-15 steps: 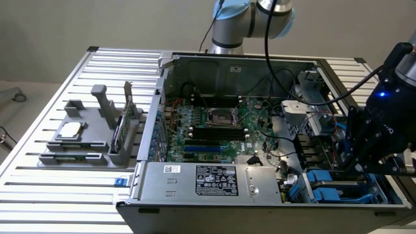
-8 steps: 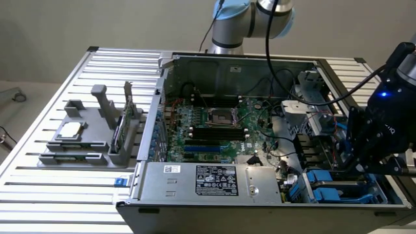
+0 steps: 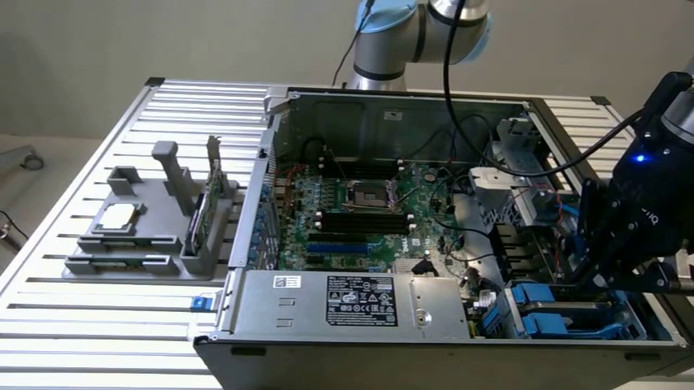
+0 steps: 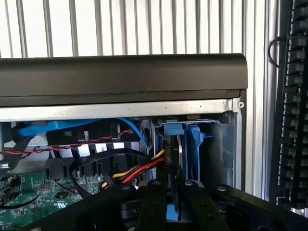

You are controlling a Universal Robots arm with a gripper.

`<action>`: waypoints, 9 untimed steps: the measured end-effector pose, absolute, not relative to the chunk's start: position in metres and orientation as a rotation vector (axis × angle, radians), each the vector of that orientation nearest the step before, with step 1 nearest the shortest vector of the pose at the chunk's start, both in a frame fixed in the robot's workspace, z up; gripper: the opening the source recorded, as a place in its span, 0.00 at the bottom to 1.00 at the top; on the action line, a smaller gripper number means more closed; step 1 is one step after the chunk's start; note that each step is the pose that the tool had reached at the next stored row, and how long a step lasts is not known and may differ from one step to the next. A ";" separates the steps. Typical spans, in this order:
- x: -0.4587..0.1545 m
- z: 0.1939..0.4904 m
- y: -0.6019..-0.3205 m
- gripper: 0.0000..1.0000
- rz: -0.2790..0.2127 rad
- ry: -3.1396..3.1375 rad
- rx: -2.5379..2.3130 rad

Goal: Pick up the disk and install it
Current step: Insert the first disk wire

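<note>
Slatted table (image 3: 87, 318); one gripper (image 4: 172, 186) on one disk (image 4: 172, 130)

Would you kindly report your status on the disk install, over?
Gripper shut on flat metal disk in bright blue plastic carrier. Disk edge-on in grey drive bay. Red-yellow-black cable bundle close beside it.

Bright blue carrier on the disk (image 4: 194, 144) — same blue as the flat cable (image 4: 62, 126) nearby. Motherboard (image 3: 358, 211) is green, gripper (image 4: 172, 188) is all black, and the wire bundle (image 4: 142, 168) goes red, yellow, black (one twisted pair (image 4: 72, 144) makes a red-black stripe). Table (image 3: 87, 313) — ribbed silver slats.
</note>
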State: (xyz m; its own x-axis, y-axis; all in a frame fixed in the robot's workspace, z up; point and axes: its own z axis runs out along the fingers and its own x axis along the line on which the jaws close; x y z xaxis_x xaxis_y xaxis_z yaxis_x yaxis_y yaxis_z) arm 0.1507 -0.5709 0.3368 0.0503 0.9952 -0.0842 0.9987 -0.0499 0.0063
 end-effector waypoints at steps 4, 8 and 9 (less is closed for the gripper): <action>0.151 0.335 -0.571 0.16 -0.091 2.121 2.230; 0.152 0.335 -0.571 0.16 -0.095 2.121 2.230; 0.152 0.335 -0.571 0.16 -0.096 2.121 2.230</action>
State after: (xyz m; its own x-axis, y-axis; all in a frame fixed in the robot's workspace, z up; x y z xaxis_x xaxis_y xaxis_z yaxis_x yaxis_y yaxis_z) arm 0.1520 -0.5709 0.3346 0.0499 0.9949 -0.0880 0.9988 -0.0499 0.0023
